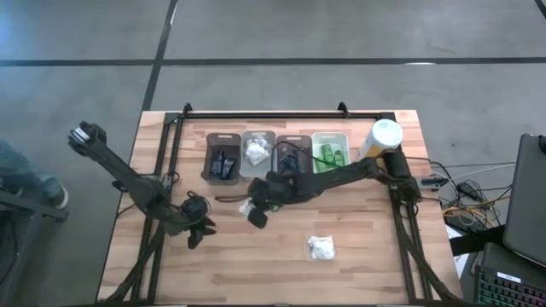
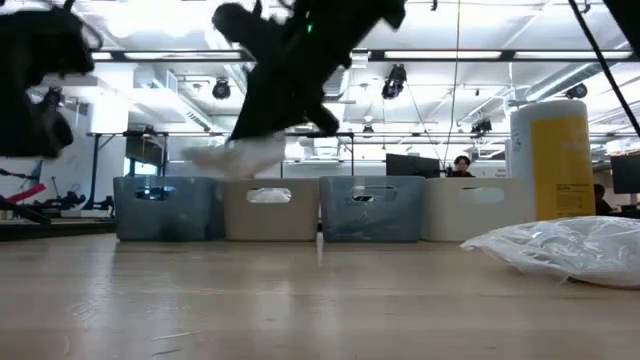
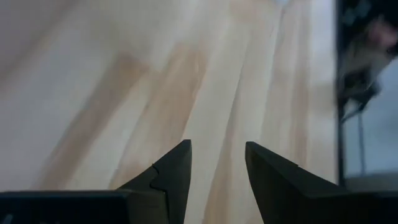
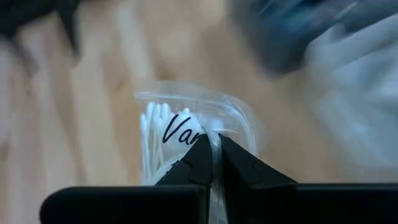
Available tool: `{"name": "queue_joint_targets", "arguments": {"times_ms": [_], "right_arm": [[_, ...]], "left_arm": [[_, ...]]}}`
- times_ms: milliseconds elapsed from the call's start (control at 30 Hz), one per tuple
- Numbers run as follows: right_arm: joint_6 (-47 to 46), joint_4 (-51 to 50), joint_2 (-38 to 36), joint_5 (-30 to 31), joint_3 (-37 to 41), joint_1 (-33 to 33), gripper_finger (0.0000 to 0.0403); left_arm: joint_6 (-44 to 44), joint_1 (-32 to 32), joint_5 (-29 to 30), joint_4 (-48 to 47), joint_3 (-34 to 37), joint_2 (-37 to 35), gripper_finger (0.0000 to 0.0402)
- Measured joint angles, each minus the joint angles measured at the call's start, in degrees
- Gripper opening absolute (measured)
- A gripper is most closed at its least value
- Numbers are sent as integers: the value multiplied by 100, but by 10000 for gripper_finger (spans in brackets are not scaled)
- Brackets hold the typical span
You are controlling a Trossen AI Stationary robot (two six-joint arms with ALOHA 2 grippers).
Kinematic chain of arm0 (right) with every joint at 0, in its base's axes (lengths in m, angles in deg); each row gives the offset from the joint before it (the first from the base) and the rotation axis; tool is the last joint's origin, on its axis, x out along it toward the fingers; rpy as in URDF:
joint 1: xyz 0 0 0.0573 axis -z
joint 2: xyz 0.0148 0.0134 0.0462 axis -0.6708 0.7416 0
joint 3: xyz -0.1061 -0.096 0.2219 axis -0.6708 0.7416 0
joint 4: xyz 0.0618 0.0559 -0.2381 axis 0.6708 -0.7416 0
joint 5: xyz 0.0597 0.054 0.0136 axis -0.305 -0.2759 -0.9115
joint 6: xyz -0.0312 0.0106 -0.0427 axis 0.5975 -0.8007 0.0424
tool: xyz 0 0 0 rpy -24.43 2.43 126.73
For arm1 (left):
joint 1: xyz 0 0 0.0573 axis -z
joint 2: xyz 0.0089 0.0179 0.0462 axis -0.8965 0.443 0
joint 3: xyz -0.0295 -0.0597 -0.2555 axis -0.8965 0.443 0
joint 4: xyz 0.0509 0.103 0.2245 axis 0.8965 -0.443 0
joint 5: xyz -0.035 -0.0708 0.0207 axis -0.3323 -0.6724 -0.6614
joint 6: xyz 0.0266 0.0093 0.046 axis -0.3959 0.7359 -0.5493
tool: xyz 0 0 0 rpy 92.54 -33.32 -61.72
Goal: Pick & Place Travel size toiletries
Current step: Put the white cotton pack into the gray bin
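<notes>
My right gripper (image 1: 254, 213) hangs over the table's middle, just near of the bins, shut on a clear-wrapped packet of white cotton swabs (image 4: 180, 130); the low view shows this packet (image 2: 235, 155) in the air. A second white packet (image 1: 322, 247) lies flat on the table toward the near right, also visible in the low view (image 2: 565, 245). My left gripper (image 1: 198, 230) is open over bare wood at the near left, holding nothing (image 3: 217, 152). Green bottles (image 1: 330, 155) lie in the rightmost bin. My right gripper pinches the swab packet by an edge of its clear wrapper (image 4: 212, 140) between its two fingertips. The packet is lifted clear of the table and sticks out beyond the fingers (image 2: 235, 155).
Four bins stand in a row along the far side: a dark one (image 1: 223, 155), a light one with white packets (image 1: 258, 152), another dark one (image 1: 293, 153) and a white one (image 1: 330, 136). A tall yellow bottle with a white cap (image 1: 381, 138) stands at their right.
</notes>
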Motion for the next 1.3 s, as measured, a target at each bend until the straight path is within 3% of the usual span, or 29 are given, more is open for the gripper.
{"name": "queue_joint_targets", "arguments": {"times_ms": [167, 267, 467, 567, 767, 1067, 1300], "right_arm": [[-42, 48, -396, 1728, -4, 181, 12], [-48, 67, -455, 2311, -4, 419, 12], [-202, 445, -104, 2256, 54, 1212, 13], [-326, 702, 131, 1950, 66, 1483, 12], [-664, 666, 443, 1932, 57, 1584, 34], [-663, 571, 442, 1906, 52, 1457, 143], [-540, -734, 395, 1911, -337, 1282, 232]], "left_arm": [[-264, 0, 970, 24, -233, -520, 155], [-627, 0, 1650, 23, -374, -785, 155], [-1204, -6, 2692, 19, -480, -1159, 155], [-1190, -4, 2744, 17, -480, -1273, 155], [-1175, -4, 2744, 16, -478, -1312, 155], [-1230, -4, 2750, -16, -465, -1301, 155], [-1302, -4, 2751, -21, -461, -1299, 155]]}}
